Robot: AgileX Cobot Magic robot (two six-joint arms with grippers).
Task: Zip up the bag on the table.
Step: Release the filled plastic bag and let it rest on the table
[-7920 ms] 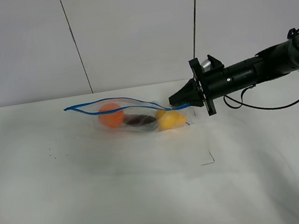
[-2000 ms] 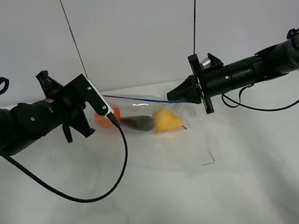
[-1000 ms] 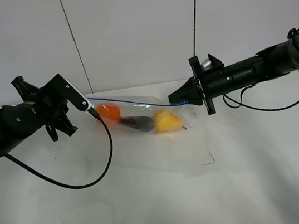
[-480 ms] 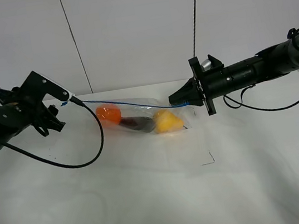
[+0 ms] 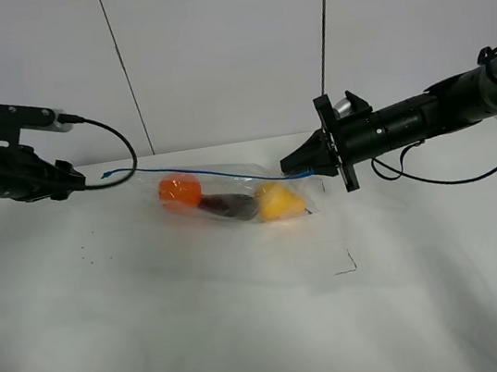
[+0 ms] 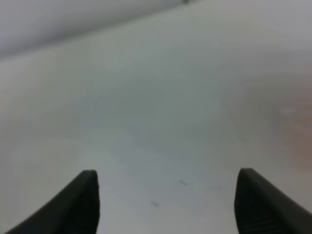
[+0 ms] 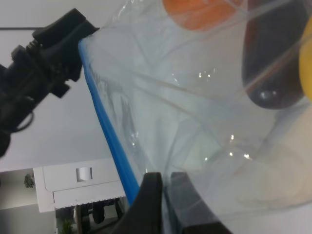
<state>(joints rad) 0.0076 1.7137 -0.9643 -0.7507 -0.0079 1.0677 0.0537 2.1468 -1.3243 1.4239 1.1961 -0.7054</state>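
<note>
The right gripper (image 5: 289,166) is closed tight on the right-hand corner of the bag (image 5: 232,198), pinching the clear plastic at the end of the blue zip strip (image 5: 218,173). In the right wrist view the two black fingers of this gripper (image 7: 163,184) meet on the film, with the strip (image 7: 109,131) running away from them toward the other arm.

The left gripper (image 5: 72,185) stands wide open and holds nothing. In its wrist view this gripper (image 6: 168,195) shows two fingers well apart with only bare counter (image 6: 161,97) between them. It hangs at the far left above the counter (image 5: 252,335), just beside the loose left end of the strip; contact there cannot be told.

The bag lies on the counter near the middle toward the back, with an orange fruit (image 5: 179,191), a dark fruit (image 5: 230,206) and a yellow fruit (image 5: 278,202) inside.

A second ago the left gripper was narrower and sat at the strip's left end. Since then it has spread its fingers and drawn back leftward past the strip's end. Early on the bag's mouth gaped in a loop; now the strip shows as a single thin line. The right gripper has kept its place and grip.
</note>
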